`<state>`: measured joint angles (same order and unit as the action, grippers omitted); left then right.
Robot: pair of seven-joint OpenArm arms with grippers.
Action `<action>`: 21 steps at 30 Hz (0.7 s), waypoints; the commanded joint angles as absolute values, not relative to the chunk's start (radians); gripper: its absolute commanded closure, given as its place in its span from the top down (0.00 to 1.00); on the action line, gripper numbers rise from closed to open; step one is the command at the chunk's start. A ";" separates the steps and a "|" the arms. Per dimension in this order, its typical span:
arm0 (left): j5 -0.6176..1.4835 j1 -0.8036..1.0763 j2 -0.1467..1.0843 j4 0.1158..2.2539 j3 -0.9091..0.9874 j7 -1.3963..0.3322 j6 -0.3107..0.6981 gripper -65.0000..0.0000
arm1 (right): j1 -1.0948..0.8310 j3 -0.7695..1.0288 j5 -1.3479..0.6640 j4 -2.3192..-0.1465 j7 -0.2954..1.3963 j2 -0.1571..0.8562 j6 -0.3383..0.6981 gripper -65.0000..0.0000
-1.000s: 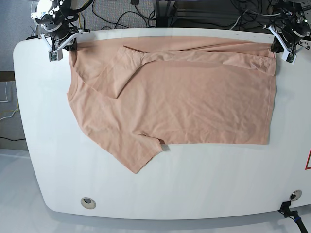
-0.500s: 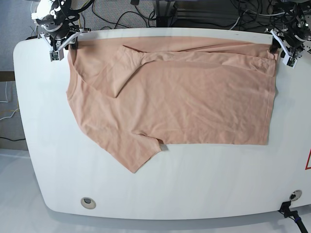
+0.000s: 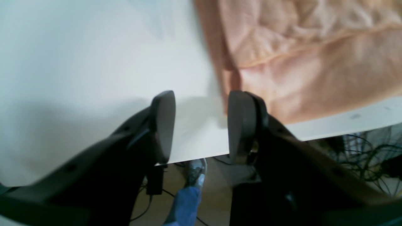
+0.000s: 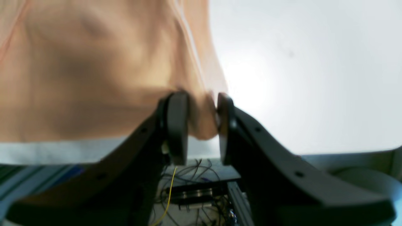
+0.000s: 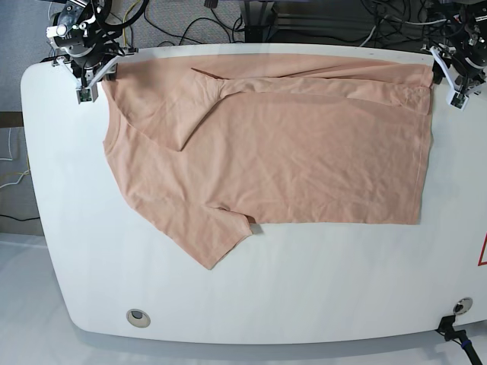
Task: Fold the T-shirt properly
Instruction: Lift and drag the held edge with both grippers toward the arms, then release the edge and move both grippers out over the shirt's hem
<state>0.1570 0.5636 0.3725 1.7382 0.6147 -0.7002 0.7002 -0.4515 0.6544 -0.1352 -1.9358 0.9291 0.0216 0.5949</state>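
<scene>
The peach T-shirt (image 5: 289, 152) lies spread on the white table (image 5: 304, 289), its top part folded over along the far edge and one sleeve pointing toward the front. My right gripper (image 5: 93, 74) is at the shirt's far-left corner. In the right wrist view it (image 4: 201, 102) is open, with the shirt (image 4: 94, 78) corner still lying loosely between the fingers. My left gripper (image 5: 449, 80) is at the far-right corner. In the left wrist view it (image 3: 201, 105) is open over bare table, with the shirt (image 3: 314, 62) corner just beside one finger (image 3: 241, 125).
Both grippers hover right at the table's far edge (image 5: 251, 47), with cables and frames (image 5: 228, 19) behind it. A round hole (image 5: 138, 317) sits near the front left. A black fitting (image 5: 450, 327) is at the front right corner.
Both grippers have opened and let go of the shirt's far corners. Both have risen slightly, and the folded top edge now lies nearer the table's far edge.
</scene>
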 commanded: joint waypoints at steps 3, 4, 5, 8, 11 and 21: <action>0.163 0.564 0.389 1.779 0.624 -0.690 0.698 0.40 | -0.443 0.659 -0.143 -1.959 0.918 0.030 0.590 0.25; 0.163 0.564 0.389 1.781 0.624 -0.690 0.698 0.40 | -0.443 0.659 -0.143 -1.959 0.918 0.030 0.590 0.25; 0.163 0.562 0.389 1.779 0.624 -0.690 0.698 0.40 | -0.444 0.659 -0.143 -1.959 0.918 0.030 0.590 0.25; 0.163 0.547 0.389 1.776 0.621 -0.697 0.698 0.40 | -0.449 0.659 -0.143 -1.959 0.918 0.030 0.590 0.25; 0.163 0.529 0.389 1.774 0.622 -0.730 0.698 0.40 | -0.450 0.659 -0.143 -1.959 0.918 0.030 0.605 0.25; 0.162 0.487 0.389 1.774 0.619 -0.733 0.698 0.40 | -0.440 0.659 -0.142 -1.977 0.972 0.030 0.653 0.77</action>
